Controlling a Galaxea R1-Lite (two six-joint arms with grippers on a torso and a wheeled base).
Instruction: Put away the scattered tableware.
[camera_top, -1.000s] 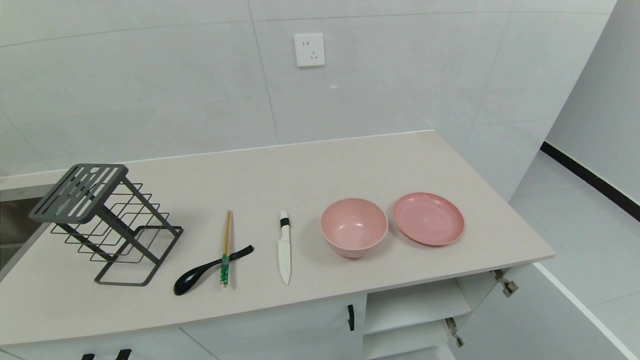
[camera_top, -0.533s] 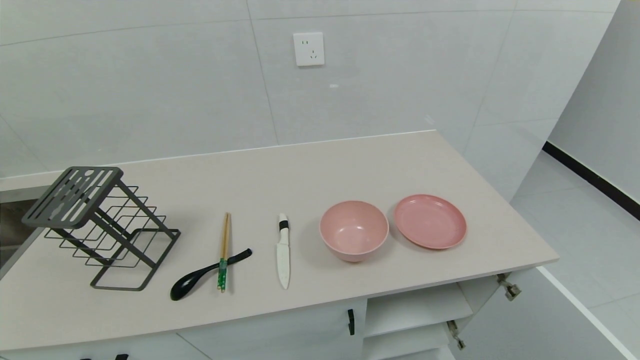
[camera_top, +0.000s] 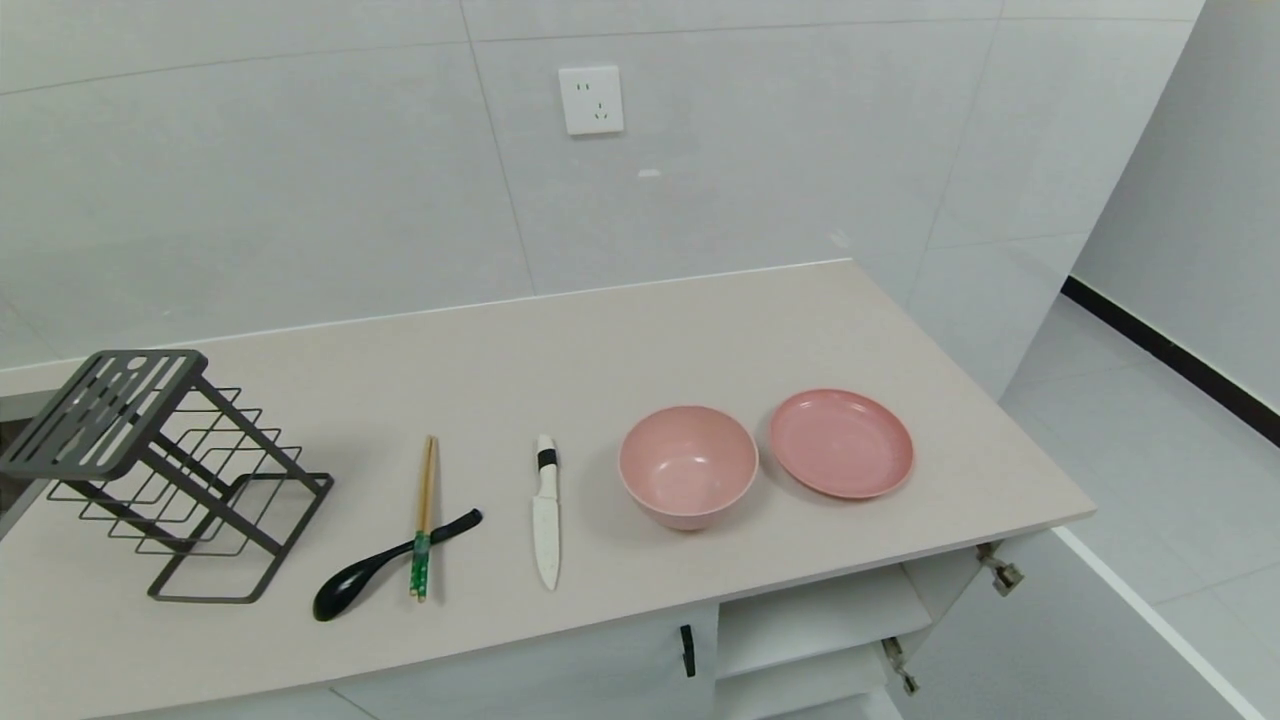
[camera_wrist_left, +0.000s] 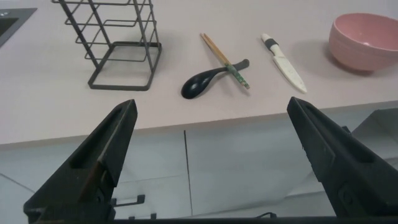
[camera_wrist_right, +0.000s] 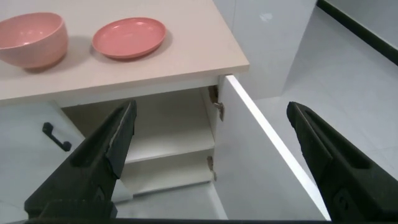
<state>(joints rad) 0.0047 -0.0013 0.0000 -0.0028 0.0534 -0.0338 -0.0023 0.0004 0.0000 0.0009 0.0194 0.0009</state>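
On the beige counter (camera_top: 640, 340) lie a black spoon (camera_top: 390, 565) with wooden chopsticks (camera_top: 424, 515) across its handle, then a white knife (camera_top: 545, 510), a pink bowl (camera_top: 687, 478) and a pink plate (camera_top: 841, 443). A dark wire rack (camera_top: 170, 470) stands at the left end. My left gripper (camera_wrist_left: 211, 104) hangs open in front of the counter, below its edge, facing the spoon (camera_wrist_left: 208, 78), the chopsticks (camera_wrist_left: 225, 59) and the knife (camera_wrist_left: 285, 56). My right gripper (camera_wrist_right: 211, 109) is open in front of the cabinet, below the bowl (camera_wrist_right: 31, 38) and the plate (camera_wrist_right: 129, 37).
Under the counter's right end a white cabinet door (camera_wrist_right: 267, 162) stands swung open, showing bare shelves (camera_wrist_right: 161, 134). A black handle (camera_top: 687, 650) sits on the closed cabinet front beside it. A tiled wall with a socket (camera_top: 590, 100) backs the counter.
The whole head picture has shifted left, so the camera has turned. The tableware and the rack keep their places on the counter.
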